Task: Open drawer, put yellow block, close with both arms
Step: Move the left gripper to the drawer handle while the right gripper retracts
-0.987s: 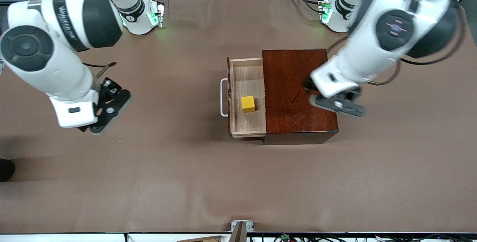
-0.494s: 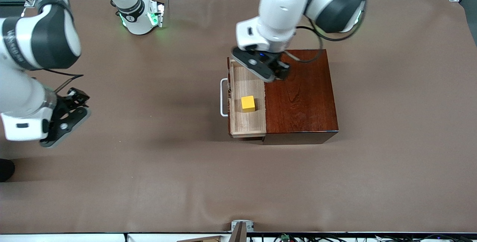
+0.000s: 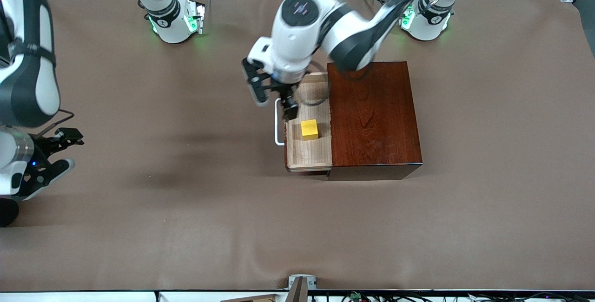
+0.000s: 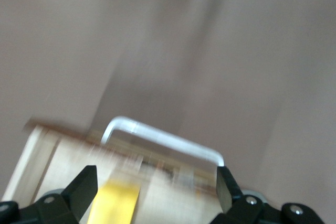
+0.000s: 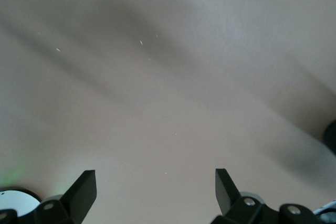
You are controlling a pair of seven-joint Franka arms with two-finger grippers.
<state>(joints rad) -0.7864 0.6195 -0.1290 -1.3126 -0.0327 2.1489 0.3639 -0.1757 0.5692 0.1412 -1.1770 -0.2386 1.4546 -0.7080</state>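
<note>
The pale-wood drawer (image 3: 309,151) stands pulled out of the dark reddish-brown box (image 3: 372,116), its white handle (image 3: 278,128) toward the right arm's end. The yellow block (image 3: 309,129) lies in the drawer. My left gripper (image 3: 274,95) is open and empty over the drawer's handle end. In the left wrist view the handle (image 4: 163,140) and the block (image 4: 114,203) show between its fingertips (image 4: 84,184). My right gripper (image 3: 51,153) is open and empty over bare table at the right arm's end; its wrist view shows only the brown cloth between its fingertips (image 5: 84,187).
A brown cloth (image 3: 186,209) covers the whole table. The two green-lit arm bases (image 3: 179,21) stand along the edge farthest from the front camera. A small fixture (image 3: 302,283) sits at the nearest edge.
My left arm swung from over the box's top across to the drawer's handle end. My right arm drew back toward its end of the table. The block and drawer stayed put.
</note>
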